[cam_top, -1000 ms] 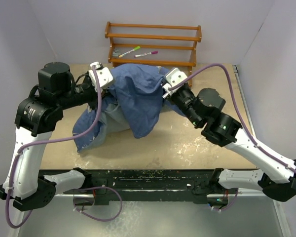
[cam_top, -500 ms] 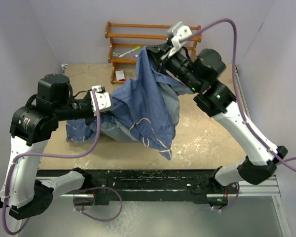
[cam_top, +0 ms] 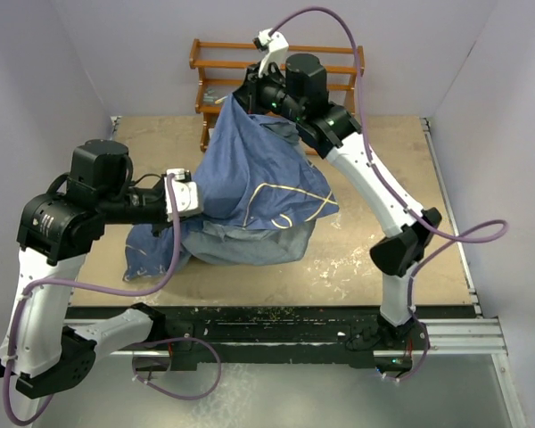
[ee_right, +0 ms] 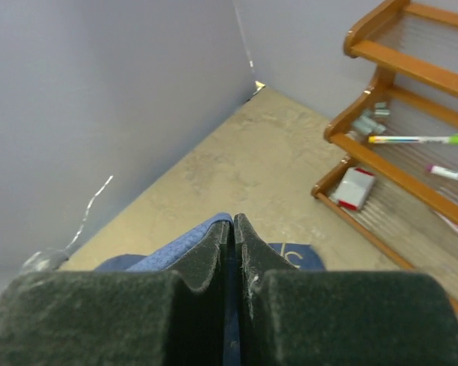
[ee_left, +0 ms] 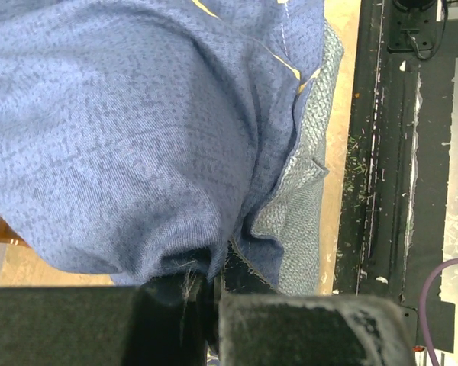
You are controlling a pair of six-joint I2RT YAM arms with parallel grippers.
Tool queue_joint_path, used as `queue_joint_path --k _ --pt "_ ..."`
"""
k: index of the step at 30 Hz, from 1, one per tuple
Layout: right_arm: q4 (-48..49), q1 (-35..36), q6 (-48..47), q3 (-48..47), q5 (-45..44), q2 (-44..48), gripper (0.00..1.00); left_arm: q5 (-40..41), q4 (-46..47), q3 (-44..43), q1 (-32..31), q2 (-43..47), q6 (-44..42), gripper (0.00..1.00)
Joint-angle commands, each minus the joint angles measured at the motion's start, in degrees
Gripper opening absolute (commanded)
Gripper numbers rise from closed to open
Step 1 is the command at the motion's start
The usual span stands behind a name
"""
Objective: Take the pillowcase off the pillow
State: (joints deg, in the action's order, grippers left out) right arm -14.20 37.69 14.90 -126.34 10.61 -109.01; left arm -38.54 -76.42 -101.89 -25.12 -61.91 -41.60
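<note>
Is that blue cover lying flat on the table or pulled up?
Pulled up. The right gripper, shut on one edge, holds the pillowcase high like a tent; the left gripper pinches its lower side.

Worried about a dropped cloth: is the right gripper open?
No, the right gripper is shut, pinching a fold of the pillowcase.

Pale lilac walls (cam_top: 89,53) enclose a tan table (cam_top: 401,160) with a wooden rack (cam_top: 223,64) behind.
</note>
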Motion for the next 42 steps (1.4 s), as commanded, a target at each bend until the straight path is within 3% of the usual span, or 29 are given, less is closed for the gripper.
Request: queue_joint_path --k 1,4,10,16,19,21,25,30,33,36,42 --pt "-10.3 -2.6 11.0 -13.9 0.1 -3.1 0.1 -5.6 1.9 -0.2 0.1 1.2 -0.6 0.0" --pt "-14.7 -7.9 16.2 -13.0 -0.1 -3.1 0.12 -5.8 3.3 -0.8 0.1 1.5 1.2 0.0" --pt "-12.0 -14.9 13.7 5.0 4.7 3.3 0.09 -10.1 5.4 -5.6 0.1 0.5 7.0 0.0" --pt "-12.1 -14.9 9.7 10.6 11.4 5.0 0.24 -14.1 12.9 -12.1 0.1 -3.0 18.0 0.0" --pt "-12.8 -15.0 7.3 11.6 11.1 8.2 0.3 -11.7 19.2 -14.4 0.1 -4.9 24.1 0.0" --pt "-8.6 -15.1 6.3 16.2 10.0 14.0 0.38 -7.7 23.4 -14.7 0.1 -5.9 26.7 0.0" --pt "7.9 -15.1 3.5 30.9 8.0 30.3 0.66 2.4 27.7 -14.7 0.1 -7.7 27.8 0.0" --pt "16.4 -14.8 -2.4 40.6 11.4 43.1 0.69 5.6 27.6 -11.9 0.1 -8.0 26.8 0.0" --pt "15.2 -10.0 -5.1 47.3 12.7 48.1 0.69 7.7 28.0 -6.0 0.0 -6.8 24.4 0.0" --pt "15.5 1.6 -11.0 55.7 5.8 53.2 0.68 13.1 28.0 -0.4 0.1 -6.9 22.8 0.0" --pt "22.5 20.6 -19.0 70.5 -3.0 61.1 0.69 14.1 29.3 1.2 0.1 -8.4 23.9 0.0"
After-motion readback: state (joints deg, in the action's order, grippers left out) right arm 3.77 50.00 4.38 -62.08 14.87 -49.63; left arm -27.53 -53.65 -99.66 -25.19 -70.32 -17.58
